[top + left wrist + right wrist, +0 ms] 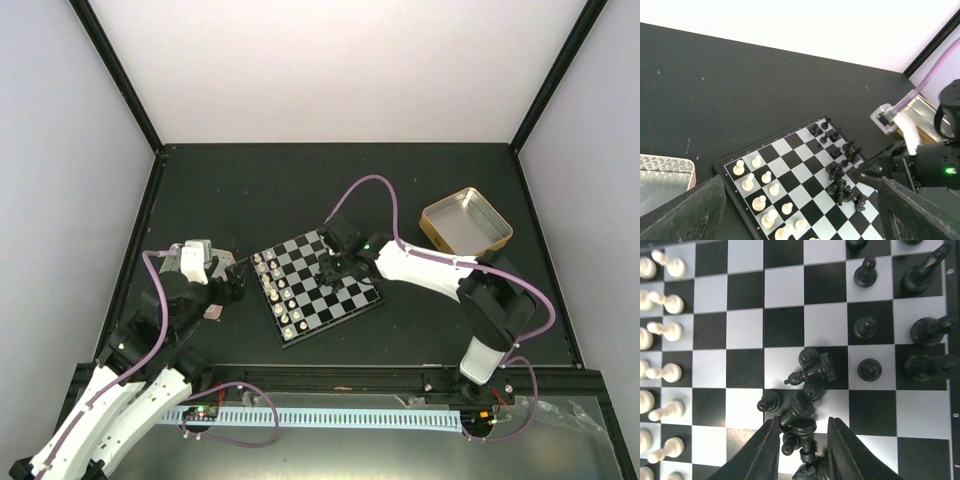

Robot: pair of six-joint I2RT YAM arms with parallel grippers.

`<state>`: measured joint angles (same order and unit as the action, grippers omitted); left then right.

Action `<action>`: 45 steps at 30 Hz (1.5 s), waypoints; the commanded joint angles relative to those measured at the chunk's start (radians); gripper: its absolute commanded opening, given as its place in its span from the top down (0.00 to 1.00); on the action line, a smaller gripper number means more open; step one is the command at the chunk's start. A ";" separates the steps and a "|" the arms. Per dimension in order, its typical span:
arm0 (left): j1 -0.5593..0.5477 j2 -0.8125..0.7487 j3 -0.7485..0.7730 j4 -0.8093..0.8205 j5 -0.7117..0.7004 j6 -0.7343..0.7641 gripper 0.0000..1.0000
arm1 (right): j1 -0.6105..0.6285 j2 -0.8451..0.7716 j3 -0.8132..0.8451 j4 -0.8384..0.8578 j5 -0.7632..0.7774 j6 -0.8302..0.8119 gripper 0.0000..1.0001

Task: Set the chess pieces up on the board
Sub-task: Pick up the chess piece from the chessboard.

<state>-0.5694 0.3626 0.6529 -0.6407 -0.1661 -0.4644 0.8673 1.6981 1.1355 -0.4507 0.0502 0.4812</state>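
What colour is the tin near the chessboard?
The tin is gold, seen best in the top view.

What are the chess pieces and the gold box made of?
The black pieces look like glossy plastic, going by their small shiny highlights. The white pieces are probably plastic too, smooth and cream. The tin seems to be metal, with gold walls and a silvery, reflective inside.

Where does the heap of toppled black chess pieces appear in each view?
Top external: heap of black pieces, right of centre on the board.
Left wrist: the heap, lower right of centre.
Right wrist: the heap, lower centre.
Shared landmark: the cream-white pieces lined along the opposite board edge.
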 commanded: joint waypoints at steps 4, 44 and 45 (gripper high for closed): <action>0.006 -0.043 0.013 -0.036 0.017 0.023 0.15 | 0.038 0.038 0.030 -0.046 -0.018 0.023 0.77; 0.008 -0.073 -0.001 -0.029 0.019 0.018 0.15 | 0.068 -0.003 0.031 -0.038 0.031 0.035 0.95; 0.007 -0.074 -0.001 -0.029 0.019 0.018 0.15 | 0.068 -0.020 0.026 -0.028 0.043 0.035 0.95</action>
<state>-0.5694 0.2981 0.6521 -0.6594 -0.1528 -0.4564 0.9310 1.7771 1.1767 -0.5201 0.0521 0.5152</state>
